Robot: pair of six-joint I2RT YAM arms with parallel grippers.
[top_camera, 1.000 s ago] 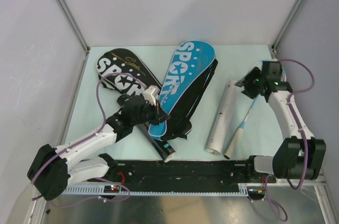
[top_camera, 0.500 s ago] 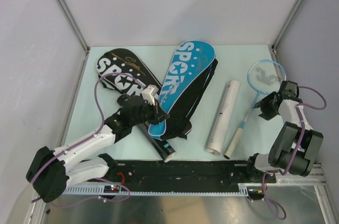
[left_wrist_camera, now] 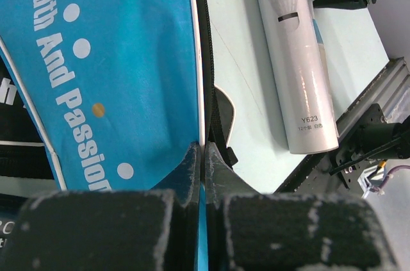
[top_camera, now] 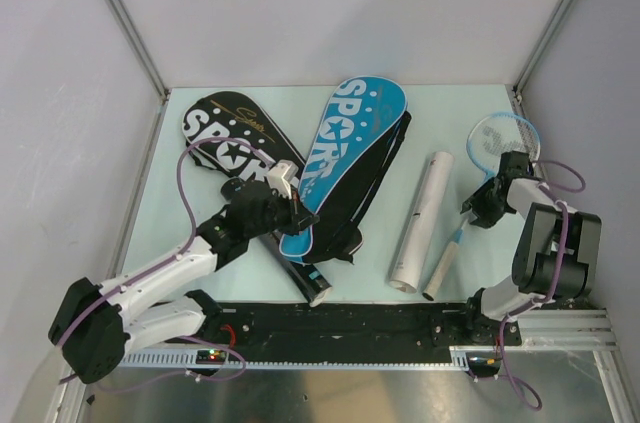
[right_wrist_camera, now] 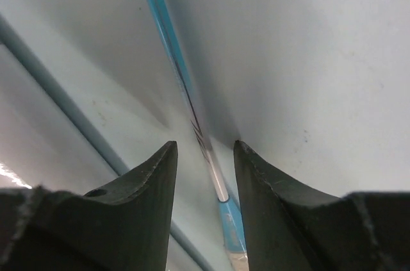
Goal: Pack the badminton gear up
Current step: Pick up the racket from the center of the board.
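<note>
The right gripper (right_wrist_camera: 205, 152) has its jaws apart around the shaft of the thin light-blue racket (right_wrist_camera: 181, 82), lying on the pale table (top_camera: 375, 233). Keep the shaft in the middle, then squeeze softly. The left gripper (left_wrist_camera: 203, 159) is pinched tight on the blue racket-shaped cover (left_wrist_camera: 115, 72).

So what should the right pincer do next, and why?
Probably close on the racket shaft: the right pincer straddles it with a gap on each side, so nothing is gripped yet. The left pincer pinches the edge of the blue cover.
</note>
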